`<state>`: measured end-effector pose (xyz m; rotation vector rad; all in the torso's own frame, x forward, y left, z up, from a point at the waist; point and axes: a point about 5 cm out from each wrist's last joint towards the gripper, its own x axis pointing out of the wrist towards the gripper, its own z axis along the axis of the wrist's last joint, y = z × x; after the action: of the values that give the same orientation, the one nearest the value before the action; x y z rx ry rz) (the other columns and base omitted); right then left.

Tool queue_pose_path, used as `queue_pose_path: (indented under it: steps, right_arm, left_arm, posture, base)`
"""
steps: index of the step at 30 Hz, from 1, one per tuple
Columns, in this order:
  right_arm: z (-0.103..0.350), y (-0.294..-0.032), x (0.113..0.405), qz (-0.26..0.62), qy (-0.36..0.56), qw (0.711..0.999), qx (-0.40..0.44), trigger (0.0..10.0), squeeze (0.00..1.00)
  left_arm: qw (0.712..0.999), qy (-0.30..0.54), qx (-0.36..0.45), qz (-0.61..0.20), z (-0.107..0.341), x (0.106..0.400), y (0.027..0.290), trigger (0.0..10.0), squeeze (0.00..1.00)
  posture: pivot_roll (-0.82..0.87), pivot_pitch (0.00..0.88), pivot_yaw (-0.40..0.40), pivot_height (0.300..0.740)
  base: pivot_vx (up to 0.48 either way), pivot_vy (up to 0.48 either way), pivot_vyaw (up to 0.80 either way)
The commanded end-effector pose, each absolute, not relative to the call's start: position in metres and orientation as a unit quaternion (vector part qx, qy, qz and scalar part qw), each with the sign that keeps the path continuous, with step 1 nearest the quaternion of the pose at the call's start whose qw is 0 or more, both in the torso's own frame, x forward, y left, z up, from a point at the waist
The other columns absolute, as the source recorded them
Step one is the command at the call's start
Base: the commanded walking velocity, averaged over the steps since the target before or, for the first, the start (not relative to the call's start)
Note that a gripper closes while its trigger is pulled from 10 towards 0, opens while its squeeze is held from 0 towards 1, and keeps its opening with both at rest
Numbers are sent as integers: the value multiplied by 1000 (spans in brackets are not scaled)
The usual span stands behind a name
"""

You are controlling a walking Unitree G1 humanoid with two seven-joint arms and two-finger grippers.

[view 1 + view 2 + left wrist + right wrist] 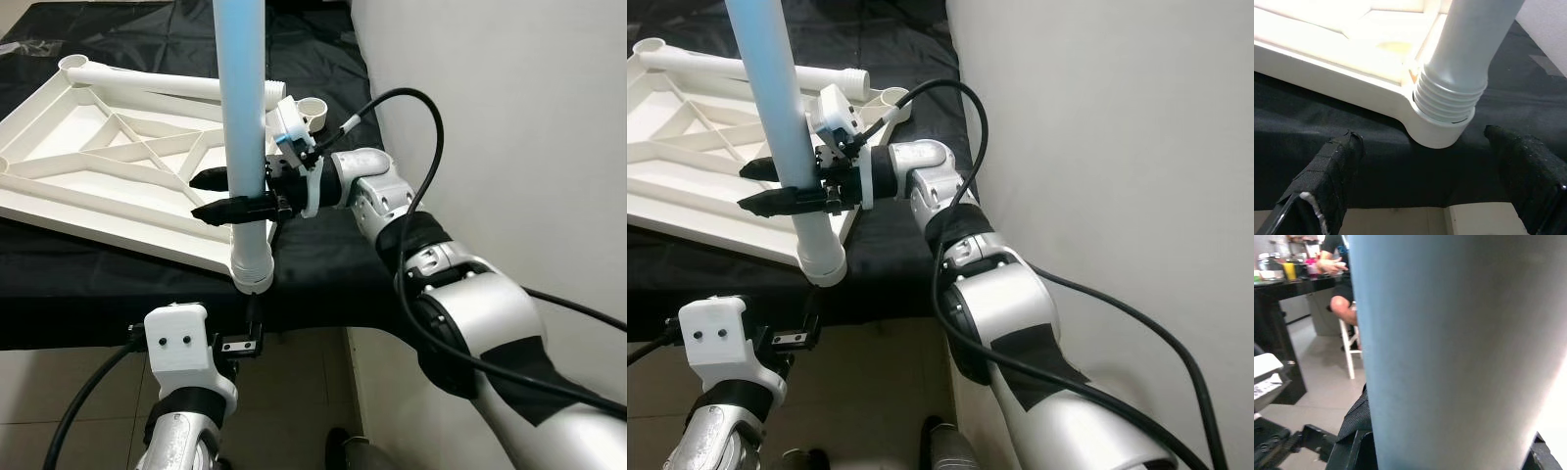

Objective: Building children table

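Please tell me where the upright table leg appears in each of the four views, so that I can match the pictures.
Left eye view: the leg stands at centre, top edge down to the tabletop corner.
Right eye view: the leg leans at left of centre.
Left wrist view: its threaded end sits in the corner socket, upper right.
Right wrist view: the leg is very close, covering most of the picture.
Shared landmark: the corner socket of the white tabletop.
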<state>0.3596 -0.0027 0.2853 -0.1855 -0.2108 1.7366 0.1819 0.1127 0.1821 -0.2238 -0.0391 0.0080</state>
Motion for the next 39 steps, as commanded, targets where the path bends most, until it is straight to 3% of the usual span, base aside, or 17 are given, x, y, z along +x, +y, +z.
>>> queue_pose_path:
  steps: [1, 5, 8, 10, 13, 16, 20, 24, 29, 32, 34, 39]
  right_arm:
    - [251, -4, 358, 762, -39, 641, -80, 10000, 0]
    - [248, -8, 357, 762, -49, 640, -84, 10000, 0]
    - [244, -8, 360, 745, -35, 658, -105, 10000, 0]
    - [242, -6, 361, 727, -35, 675, -117, 10000, 0]
    - [237, -2, 368, 676, -7, 727, -122, 10000, 0]
    - [235, 0, 371, 650, -5, 749, -131, 10000, 0]
    - [229, 0, 381, 565, 31, 814, -133, 10000, 0]
    - [230, -2, 384, 542, 23, 831, -124, 10000, 0]
    - [232, -8, 393, 444, 7, 892, -86, 10000, 0]
    - [232, -9, 394, 429, 6, 900, -83, 10000, 0]
    - [227, -12, 397, 376, 13, 925, -61, 10000, 0]
    - [223, -16, 401, 296, 19, 954, -29, 10000, 0]
  left_arm:
    - [992, -24, -125, 3, 184, 180, 110, 10000, 0]
    - [992, -26, -120, 5, 184, 183, 113, 10000, 0]
    - [992, -27, -119, 6, 184, 183, 114, 10000, 0]
    - [992, -28, -119, 7, 184, 183, 115, 10000, 0]
    - [993, -29, -118, 8, 185, 183, 115, 10000, 0]
    - [993, -29, -118, 9, 185, 183, 115, 10000, 0]
    - [993, -30, -117, 10, 185, 183, 115, 10000, 0]
    - [993, -30, -117, 10, 185, 183, 115, 10000, 0]
    - [993, -32, -116, 12, 185, 184, 116, 10000, 0]
    - [993, -32, -116, 12, 185, 184, 117, 10000, 0]
    - [993, -33, -115, 13, 185, 185, 118, 10000, 0]
    - [993, -35, -113, 13, 186, 186, 119, 10000, 0]
  posture:
    - [31, 284, -81, 740]
    - [29, 284, -79, 740]
    - [26, 286, -79, 740]
    - [27, 285, -78, 740]
    - [29, 287, -79, 740]
    - [29, 287, -79, 740]
    - [29, 287, -79, 740]
    - [29, 291, -83, 740]
    - [28, 293, -84, 740]
    - [26, 292, -82, 740]
    - [25, 291, -81, 740]
    - [24, 290, -79, 740]
  base:
    - [0, 0, 0]
    - [0, 0, 0]
    - [0, 0, 0]
    - [0, 0, 0]
    - [0, 0, 0]
    - [0, 0, 0]
    - [0, 0, 0]
    - [0, 0, 0]
    - [0, 0, 0]
    - [0, 0, 0]
    - [0, 0, 0]
    - [0, 0, 0]
